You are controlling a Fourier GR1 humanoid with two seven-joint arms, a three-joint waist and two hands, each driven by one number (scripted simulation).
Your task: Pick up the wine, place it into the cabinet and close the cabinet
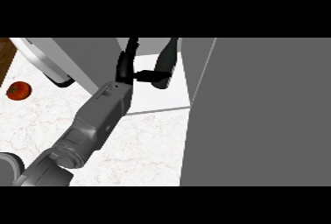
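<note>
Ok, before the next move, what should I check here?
1. Wine bottle inside the cabinet, over the white shelf: ok.
2. Bottle let go: cannot tell.
3. Left hand out of the cabinet: not ok, it is inside, against the bottle.
4. Cabinet door shut: not ok, it stands open.
5. Tomato out of the way: ok, far off on the counter.

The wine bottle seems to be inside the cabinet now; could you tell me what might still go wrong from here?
1. The left hand is right beside the wine bottle, thumb touching it; pulling back carelessly could tip it.
2. The bottle stands near the front of the cabinet floor, so the cabinet door might strike it when closing.
</note>
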